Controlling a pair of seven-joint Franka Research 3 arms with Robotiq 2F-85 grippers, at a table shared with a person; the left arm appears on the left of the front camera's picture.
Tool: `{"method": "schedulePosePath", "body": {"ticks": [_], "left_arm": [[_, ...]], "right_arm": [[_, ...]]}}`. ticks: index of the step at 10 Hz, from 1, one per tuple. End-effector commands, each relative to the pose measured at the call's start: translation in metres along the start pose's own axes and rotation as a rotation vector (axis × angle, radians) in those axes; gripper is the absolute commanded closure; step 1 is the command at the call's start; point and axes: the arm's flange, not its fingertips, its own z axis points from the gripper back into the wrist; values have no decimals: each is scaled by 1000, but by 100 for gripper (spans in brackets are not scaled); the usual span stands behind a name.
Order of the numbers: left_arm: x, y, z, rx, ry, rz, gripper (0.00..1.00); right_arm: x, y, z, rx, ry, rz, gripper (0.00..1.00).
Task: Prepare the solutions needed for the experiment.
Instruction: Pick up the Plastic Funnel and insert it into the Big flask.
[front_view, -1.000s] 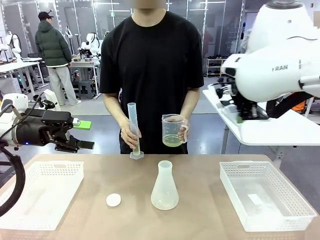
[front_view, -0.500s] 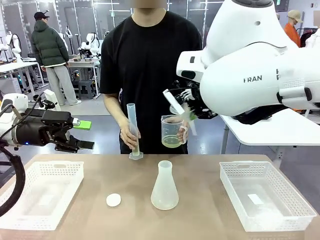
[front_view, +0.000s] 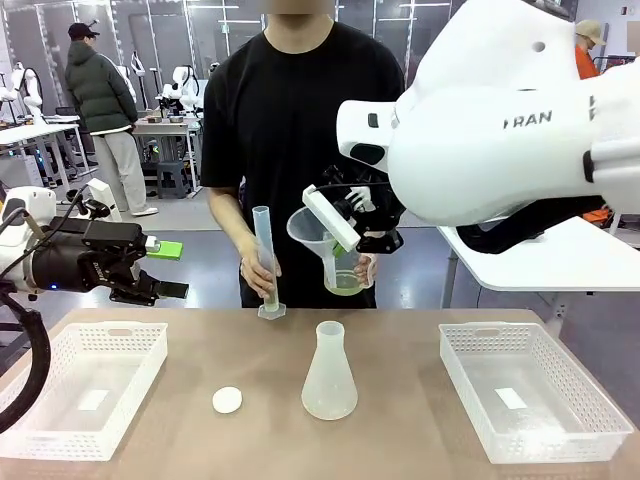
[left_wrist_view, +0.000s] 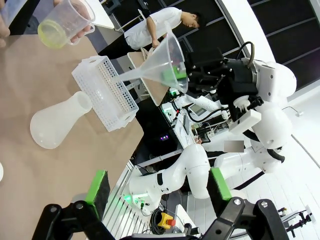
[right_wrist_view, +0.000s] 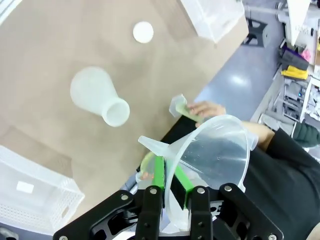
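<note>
The solutions (front_view: 345, 285), a shallow pale yellow-green layer, sit in a clear measuring cup (left_wrist_view: 75, 15) that the person across the table holds up in one hand (front_view: 368, 270), beyond the far edge of the table (front_view: 420, 420). We see the right gripper (front_view: 352, 238) clamped tight on the wall of a clear funnel (front_view: 308, 230), which hangs tilted in the air, in front of the cup in the front view and higher than the conical flask (front_view: 329, 375). The flask stands upright near the middle of the table. The person's other hand (front_view: 262, 272) grips a tall measuring cylinder (front_view: 265, 235), its base at the table's far edge. The left gripper (front_view: 172, 270) hovers above the white basket (front_view: 60, 345) on the left, its jaws spread wide with nothing between them. A small white disc (front_view: 227, 400) lies left of the flask, and a second basket (front_view: 470, 345) sits at the right.
</note>
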Motion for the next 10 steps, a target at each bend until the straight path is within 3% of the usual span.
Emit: {"method": "schedulePosePath", "body": {"ticks": [1,4,5,6,10], "left_arm": [[1,-2,-2,-22,-15,9,0],[1,-2,-2,-22,-15,9,0],[1,-2,-2,-22,-15,9,0],[1,-2,-2,-22,-15,9,0],[1,-2,-2,-22,-15,9,0]], "right_arm": [[-5,13,3,27,-108,-6,93],[-6,17,-5,-2,-153,17,93],[-7,19,-6,-12,-140,51,93],[2,11,-3,27,-108,-13,93],[2,11,-3,27,-108,-13,93]]}}
